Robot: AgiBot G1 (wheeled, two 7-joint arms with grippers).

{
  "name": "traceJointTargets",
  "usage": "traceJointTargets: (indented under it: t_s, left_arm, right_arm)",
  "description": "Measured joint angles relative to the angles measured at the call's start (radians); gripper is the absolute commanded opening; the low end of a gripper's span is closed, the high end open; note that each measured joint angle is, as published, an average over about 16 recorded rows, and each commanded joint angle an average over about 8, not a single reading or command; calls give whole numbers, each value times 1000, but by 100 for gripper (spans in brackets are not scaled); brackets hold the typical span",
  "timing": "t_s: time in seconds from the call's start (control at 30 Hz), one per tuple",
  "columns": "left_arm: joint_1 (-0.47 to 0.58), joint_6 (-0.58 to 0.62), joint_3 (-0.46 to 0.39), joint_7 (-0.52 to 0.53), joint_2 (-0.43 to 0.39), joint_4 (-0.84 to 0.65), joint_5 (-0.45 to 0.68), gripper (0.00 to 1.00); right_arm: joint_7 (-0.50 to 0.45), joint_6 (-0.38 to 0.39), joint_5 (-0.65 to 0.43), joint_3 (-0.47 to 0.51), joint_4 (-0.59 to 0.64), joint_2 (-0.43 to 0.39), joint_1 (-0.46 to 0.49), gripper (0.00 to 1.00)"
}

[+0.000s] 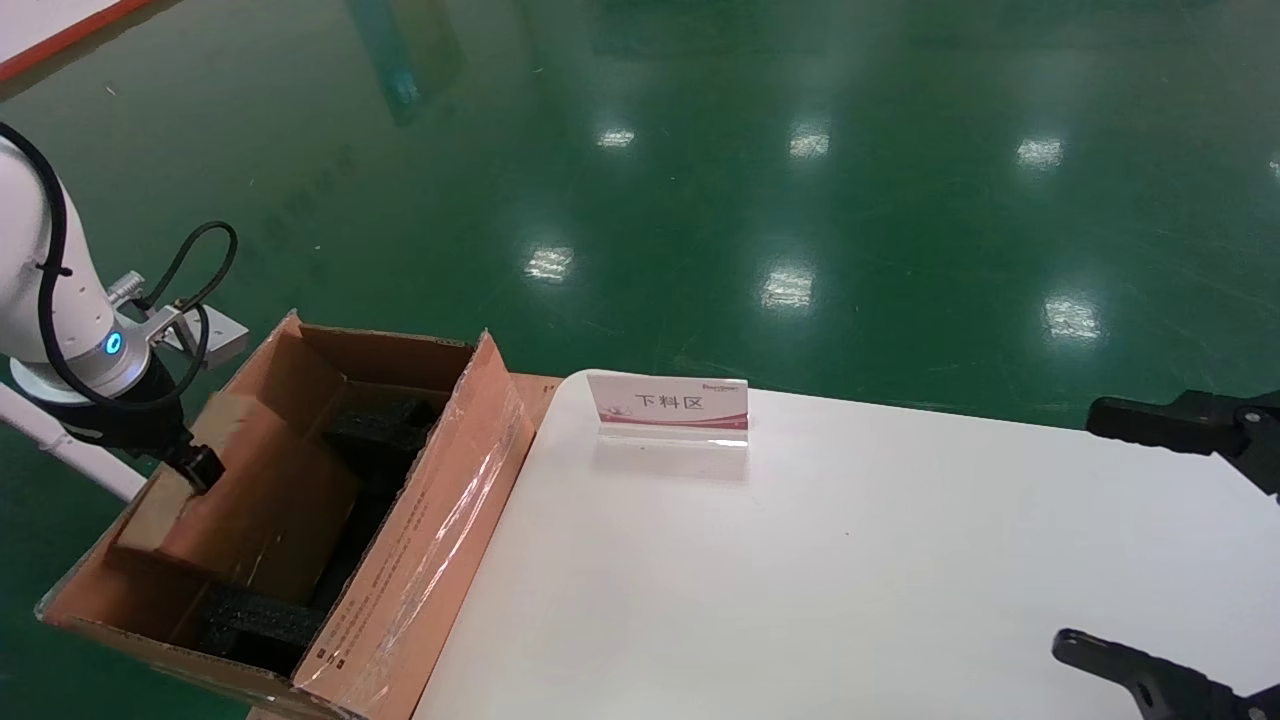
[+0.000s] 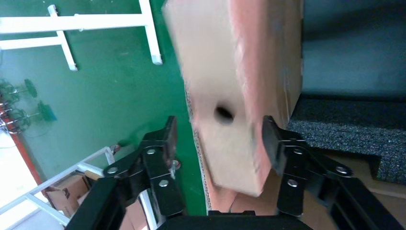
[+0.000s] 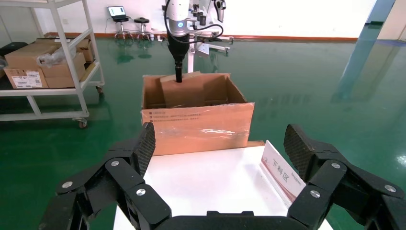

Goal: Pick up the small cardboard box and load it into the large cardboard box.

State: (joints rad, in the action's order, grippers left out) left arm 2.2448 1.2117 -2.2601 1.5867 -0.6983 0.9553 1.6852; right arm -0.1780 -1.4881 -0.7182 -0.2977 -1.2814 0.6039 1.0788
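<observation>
The small cardboard box (image 1: 250, 500) leans tilted inside the large cardboard box (image 1: 440, 500), its lower end down among the black foam (image 1: 385, 420). My left gripper (image 1: 203, 470) hangs over its upper end at the carton's left side. In the left wrist view the small cardboard box (image 2: 230, 96), with its round hole, lies between the spread fingers of the left gripper (image 2: 218, 132). Green floor shows between one finger (image 2: 167, 139) and the box, so the gripper is open. My right gripper (image 1: 1078, 528) stands open and empty over the table's right edge.
A white table (image 1: 850, 580) adjoins the large carton and carries a standing sign card (image 1: 668, 405). The right wrist view shows the large cardboard box (image 3: 196, 124) beyond the table and a shelf cart (image 3: 43, 62) with cartons on the green floor.
</observation>
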Motion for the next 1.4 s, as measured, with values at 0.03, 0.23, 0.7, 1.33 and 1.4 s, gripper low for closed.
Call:
traceJointTargets:
  t_s: [0.03,0.23,0.7,1.33,1.4]
  left_arm:
    - [0,0,0,0,0,0,0,100]
    - [10,-10,6,-7,5,13,0,100]
    - [156,-130,76,-80,129,240,3,100]
    - [276,-260,237,-445,296,404,-303,100]
    - [271,-256,251,-469,300,404,-324,100]
  right_arm:
    - [0,0,0,0,0,0,0,100]
    - [0,0,0,0,0,0,0,100]
    - [1,0,0,-1,1,0,1,100]
    - [1,0,1,-1,1,0,1,100]
    - [1,0,1,-2,1,0,1,100]
